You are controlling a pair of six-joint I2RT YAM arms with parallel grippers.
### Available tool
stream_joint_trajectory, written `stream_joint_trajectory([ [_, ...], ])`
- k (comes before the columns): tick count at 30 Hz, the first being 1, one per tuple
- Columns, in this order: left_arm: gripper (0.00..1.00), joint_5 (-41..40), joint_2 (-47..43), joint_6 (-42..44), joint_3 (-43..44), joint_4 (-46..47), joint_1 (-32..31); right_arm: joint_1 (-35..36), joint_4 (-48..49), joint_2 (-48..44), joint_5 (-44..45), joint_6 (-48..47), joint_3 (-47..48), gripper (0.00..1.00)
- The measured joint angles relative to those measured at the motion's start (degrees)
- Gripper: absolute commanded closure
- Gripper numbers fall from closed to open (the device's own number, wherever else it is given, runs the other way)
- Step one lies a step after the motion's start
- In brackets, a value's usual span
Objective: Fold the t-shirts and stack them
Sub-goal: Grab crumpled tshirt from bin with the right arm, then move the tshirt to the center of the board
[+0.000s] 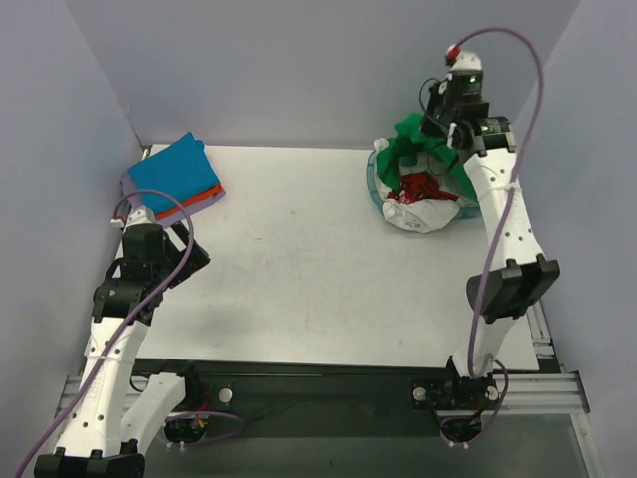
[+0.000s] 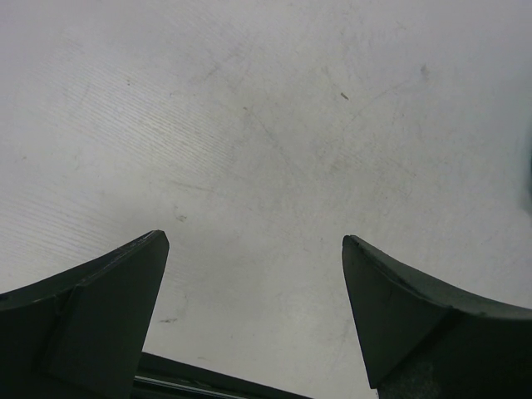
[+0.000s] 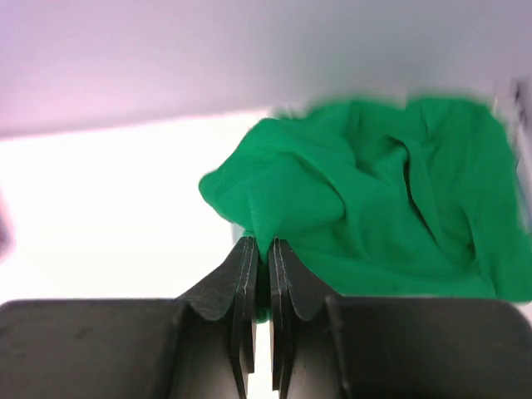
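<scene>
Right tool (image 3: pixel 259 245), closest to its wrist lens, is clamped on a fold of the green t-shirt (image 3: pixel 374 191). The shirt's bulk spreads beyond the tips, over the tub (image 1: pixel 376 184) at the far right. The counter (image 1: pixel 299 259) middle, where I judge it should be laid out, lies leftward and nearer. The right arm (image 1: pixel 508 229) reaches far, forearm raised. Left tool (image 2: pixel 253 249) hangs apart, holding nothing, near the folded stack (image 1: pixel 174 177) at far left.

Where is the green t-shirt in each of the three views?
Top external: green t-shirt upper right, at the blue tub, under the right gripper.
Left wrist: not in it.
Right wrist: centre and right, pinched by the right gripper.
Shared landmark: the white table.
</scene>
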Motion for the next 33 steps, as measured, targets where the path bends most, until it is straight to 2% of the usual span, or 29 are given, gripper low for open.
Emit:
stream_joint_trajectory([
  [5, 0.03, 0.9, -0.7, 0.0, -1.2, 0.2, 0.0, 4.9, 1.2, -12.0, -1.0, 0.2, 10.0, 1.00],
  [9, 0.03, 1.3, -1.7, 0.0, -1.7, 0.5, 0.0, 11.1, 4.7, -19.0, -5.7, 0.9, 13.9, 1.00],
  [17, 0.03, 2.6, -2.8, 0.0, -3.5, 1.7, 0.0, 22.9, 13.3, -21.7, -20.0, 8.2, 17.3, 1.00],
  [21, 0.03, 2.6, -3.3, 0.1, -4.3, 2.0, 0.0, 24.1, 15.4, -22.0, -22.4, 10.9, 11.3, 1.00],
  [27, 0.03, 2.6, -2.9, 0.7, -4.3, 2.1, 0.0, 18.8, 16.3, -24.3, -20.9, 13.7, -9.6, 1.00],
  [28, 0.04, 2.6, -2.7, 0.9, -4.3, 2.1, 0.0, 17.3, 16.2, -24.3, -20.5, 14.1, -13.2, 0.92],
  [29, 0.05, 2.6, -2.5, 1.1, -4.3, 2.1, 0.0, 15.8, 16.3, -24.4, -20.0, 14.4, -17.0, 0.72],
  [32, 0.09, 2.5, -2.0, 1.4, -4.7, 2.4, 0.0, 12.0, 16.3, -24.6, -17.6, 14.2, -29.2, 0.32],
  [33, 0.10, 2.5, -1.7, 1.6, -4.9, 2.4, -0.1, 11.0, 16.3, -24.7, -16.5, 13.9, -33.3, 0.30],
])
